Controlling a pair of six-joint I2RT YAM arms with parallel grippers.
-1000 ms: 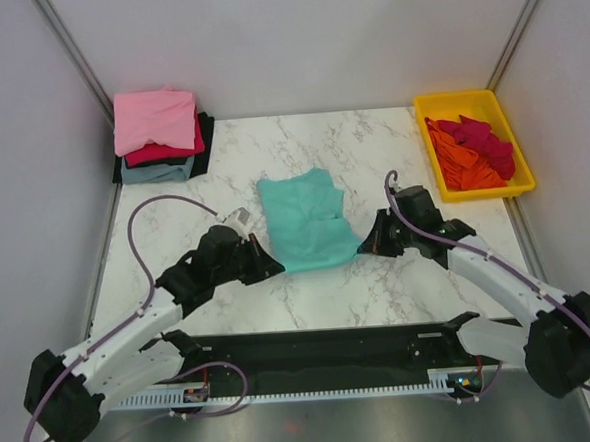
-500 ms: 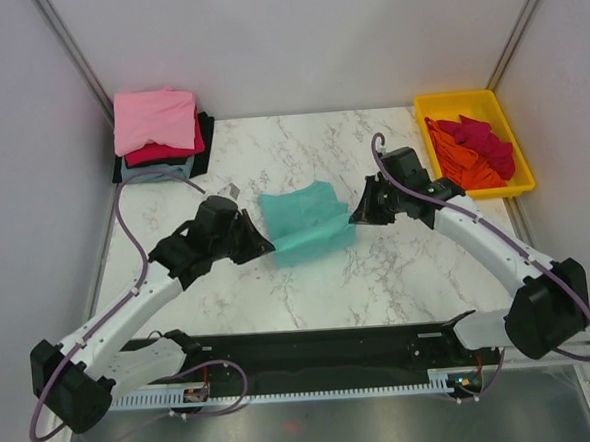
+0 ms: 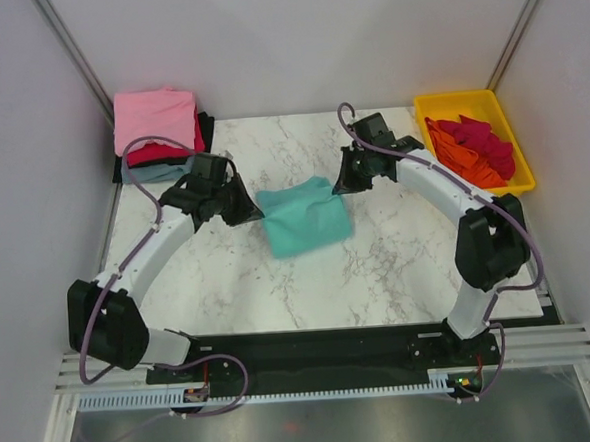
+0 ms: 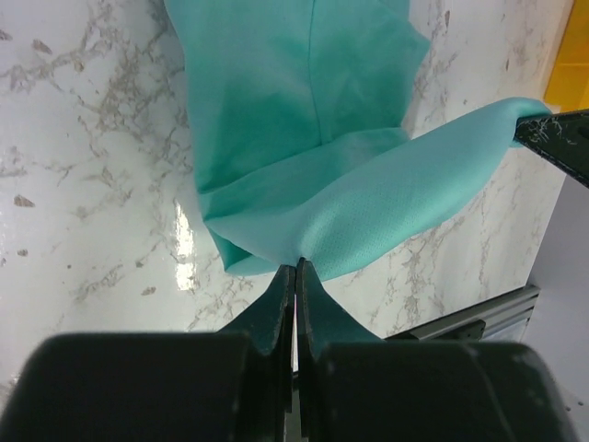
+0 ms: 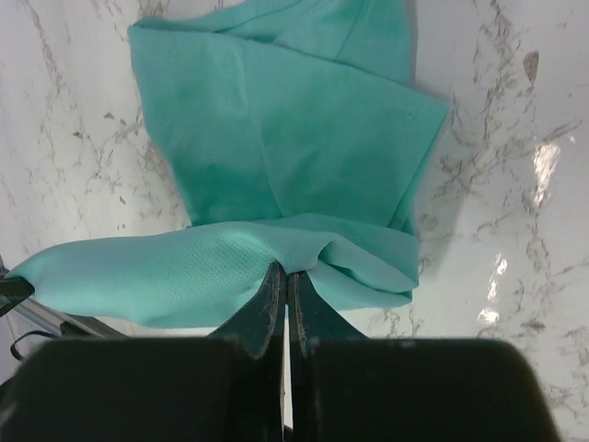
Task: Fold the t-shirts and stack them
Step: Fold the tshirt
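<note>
Centre of the bench, a shade toward the far edge: teal-green t-shirt [image 3: 305, 217], lower layers flat on the marble table [image 3: 398, 265], top fold lifted off the cloth beneath. Pinched at both ends! Left gripper [image 3: 249, 206] at the shirt's left side, jaws pressed together on a hem of teal cloth, with no gap showing in the left wrist view. Right gripper [image 3: 341, 183] at the shirt's far right corner, likewise clamped on the same fold, fabric nipped right at the tips. Stretched between the two, a raised band of teal, sagging a little and hiding the near part of the folded layers in both wrist views.

Now the surroundings. Far left corner: a stack just behind the left arm, near but not touching. Pink t-shirt [image 3: 155, 119] on top, crimson t-shirt [image 3: 178, 148] under it, grey-blue t-shirt [image 3: 158, 172] lower, black t-shirt [image 3: 203, 146] at the bottom. Looping in front of that pile, the left arm's cable. Far right corner: yellow tray [image 3: 465, 99], well apart from the right gripper, holding a crumpled orange t-shirt [image 3: 460, 163] and a red t-shirt [image 3: 489, 141] heaped together.
</note>
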